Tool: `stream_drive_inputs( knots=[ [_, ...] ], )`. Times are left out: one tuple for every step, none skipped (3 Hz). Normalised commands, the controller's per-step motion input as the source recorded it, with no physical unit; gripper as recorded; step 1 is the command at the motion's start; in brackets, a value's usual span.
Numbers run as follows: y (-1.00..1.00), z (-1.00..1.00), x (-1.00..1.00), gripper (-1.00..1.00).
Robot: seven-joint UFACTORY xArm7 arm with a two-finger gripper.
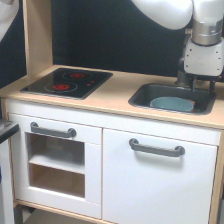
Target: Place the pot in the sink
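I am watching the end effector (196,86), grip state unclear, hanging over the sink's far right corner, behind the pot (141,95); lifting carelessly risks snagging it.

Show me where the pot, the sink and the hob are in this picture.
pot (171,103): exterior view, on its blue-grey top surface inside the basin.
sink (142,96): exterior view, on the dark inner wall at the exterior view's left end.
hob (67,82): exterior view, on the black glass between the two red rings.

pot (172,104) filling sink (141,96) floor's middle, tool (195,85) over far right corner, near-left basin free
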Motion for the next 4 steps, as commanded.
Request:
stream_drive_inputs(
  knots=[
    [0.19, -0.77, 0.95, 0.81],
    [0.5, -1.0, 0.87, 1.0],
    [0.57, -0.78, 1.0, 1.0],
    [0.26, -1.0, 1.0, 1.0]
  ],
)
